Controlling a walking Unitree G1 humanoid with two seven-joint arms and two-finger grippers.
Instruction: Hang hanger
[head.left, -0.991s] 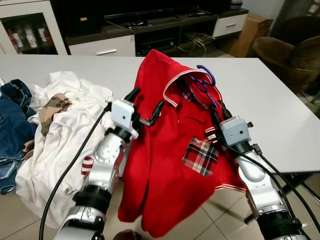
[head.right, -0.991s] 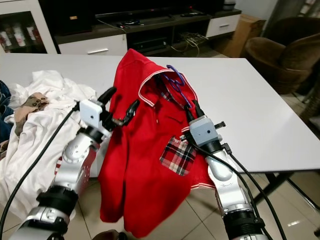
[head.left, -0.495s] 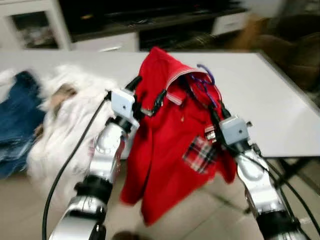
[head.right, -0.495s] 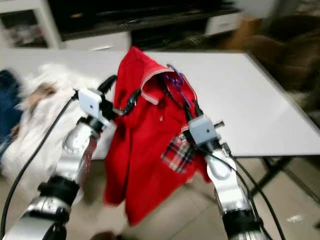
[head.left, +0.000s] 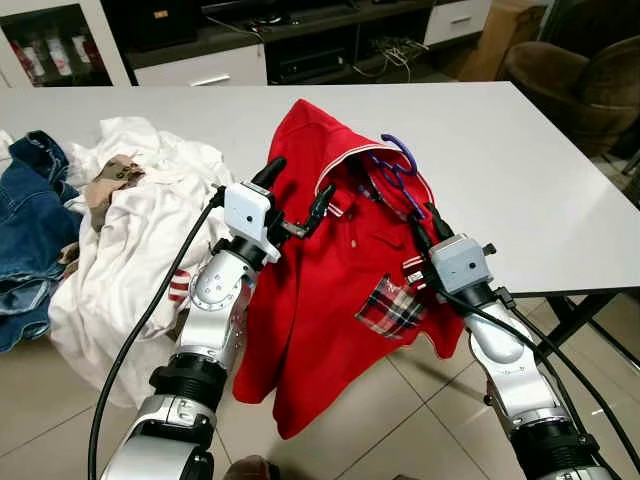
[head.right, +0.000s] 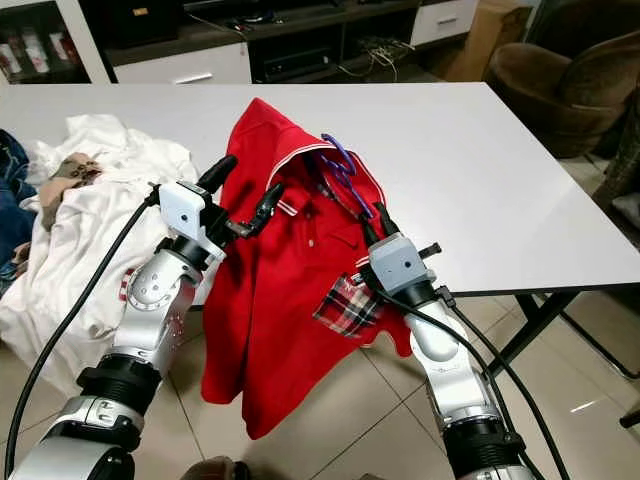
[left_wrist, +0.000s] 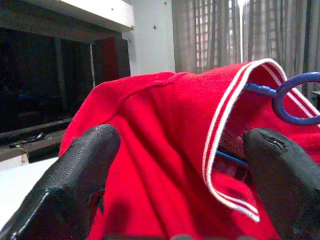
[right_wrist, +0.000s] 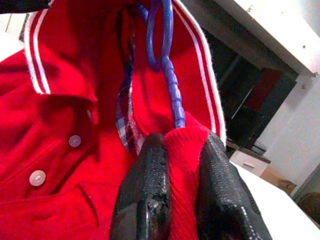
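Indoors | white table (head.left: 520, 180), tiled floor (head.left: 50, 400) | right claw (right_wrist: 172, 150) pinching red shirt (head.left: 340, 290) | left claw (head.left: 295, 195) spread

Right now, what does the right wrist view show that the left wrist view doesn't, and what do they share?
Right wrist view alone: the right tool shut on a fold of the red shirt, with the blue hanger running up from that pinch, plus two white shirt buttons.

Left wrist view alone: the left tool open, its fingers straddling the shirt's shoulder, with curtains behind.

Both: the red shirt, its white-striped collar, the hanger's blue hook, and the dark TV unit behind.
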